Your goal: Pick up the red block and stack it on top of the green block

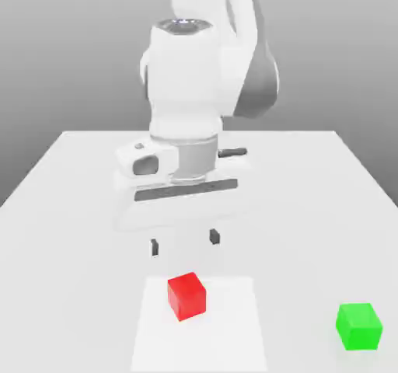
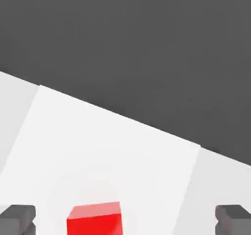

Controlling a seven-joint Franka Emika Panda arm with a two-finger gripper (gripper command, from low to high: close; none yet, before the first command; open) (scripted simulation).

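Tool (image 1: 184, 242): released, jaws wide, holding nothing, hanging above the counter (image 1: 70, 200).
Red block (image 1: 186, 295): on the counter, below and just ahead of the tool.
Green block (image 1: 359, 325): well apart, toward the exterior view's right.
Advice: centre over red, square the jaws to its faces, then descend.

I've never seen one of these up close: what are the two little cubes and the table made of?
Red block and green block: flat matte colour, no grain or shine, perhaps painted wood or plastic; as rendered, undecidable. Table: plain matte white, likewise unclear.
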